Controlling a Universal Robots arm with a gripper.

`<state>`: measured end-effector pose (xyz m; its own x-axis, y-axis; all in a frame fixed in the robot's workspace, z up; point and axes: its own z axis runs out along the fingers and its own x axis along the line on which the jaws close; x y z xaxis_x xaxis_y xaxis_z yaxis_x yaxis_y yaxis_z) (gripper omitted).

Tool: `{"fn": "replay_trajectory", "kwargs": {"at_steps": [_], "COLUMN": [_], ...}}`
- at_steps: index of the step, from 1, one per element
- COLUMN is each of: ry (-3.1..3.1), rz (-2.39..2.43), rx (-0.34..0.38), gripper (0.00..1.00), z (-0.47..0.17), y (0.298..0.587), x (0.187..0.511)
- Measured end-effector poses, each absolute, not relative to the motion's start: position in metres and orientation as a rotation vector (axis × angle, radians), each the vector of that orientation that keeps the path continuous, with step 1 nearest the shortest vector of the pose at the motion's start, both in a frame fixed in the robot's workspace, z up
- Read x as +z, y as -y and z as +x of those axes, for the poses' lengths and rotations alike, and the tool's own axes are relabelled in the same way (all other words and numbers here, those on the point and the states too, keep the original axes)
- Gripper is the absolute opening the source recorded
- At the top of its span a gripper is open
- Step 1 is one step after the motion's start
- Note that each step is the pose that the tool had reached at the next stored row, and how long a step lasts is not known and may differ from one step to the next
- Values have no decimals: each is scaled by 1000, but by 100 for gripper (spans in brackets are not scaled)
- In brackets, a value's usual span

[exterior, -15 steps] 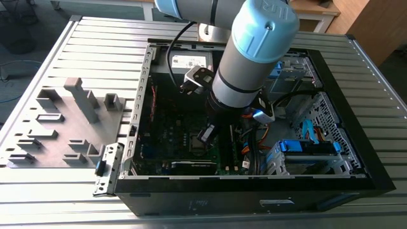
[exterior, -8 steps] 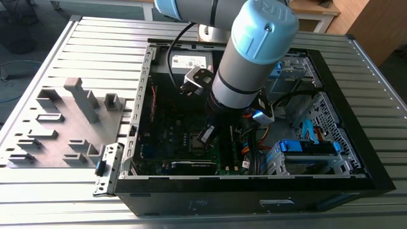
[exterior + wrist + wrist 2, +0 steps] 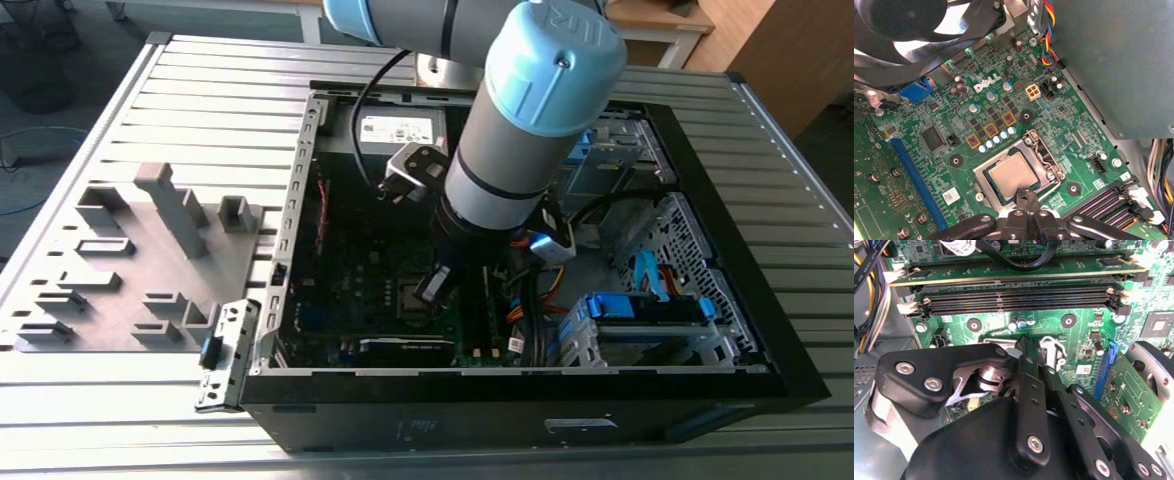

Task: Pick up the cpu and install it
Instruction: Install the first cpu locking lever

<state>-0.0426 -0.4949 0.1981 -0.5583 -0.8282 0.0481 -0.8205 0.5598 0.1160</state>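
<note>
Daylight falls evenly over the ribbed grey metal table (image 3: 160, 80), while the open black computer case (image 3: 534, 400) stays dim inside. In both wrist views my black fingers (image 3: 1029, 390) blur close up; the green motherboard (image 3: 1004, 110) is sharp and bright.

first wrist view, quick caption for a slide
Silvery cpu lying in the motherboard socket, with the hand right at its edge.

Slatted metal table (image 3: 200, 75), carrying an open black computer case (image 3: 534, 400). Just beside the case, toward the exterior view's left: a flat grey tray (image 3: 80, 300) of plastic blocks (image 3: 174, 205).
</note>
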Motion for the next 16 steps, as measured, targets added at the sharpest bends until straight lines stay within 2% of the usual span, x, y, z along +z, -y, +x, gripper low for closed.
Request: {"fn": "replay_trajectory", "kwargs": {"at_steps": [16], "ry": [2683], "rz": [1433], "rx": [-119], "gripper": [11], "z": [-42], "y": [497], "x": [192]}}
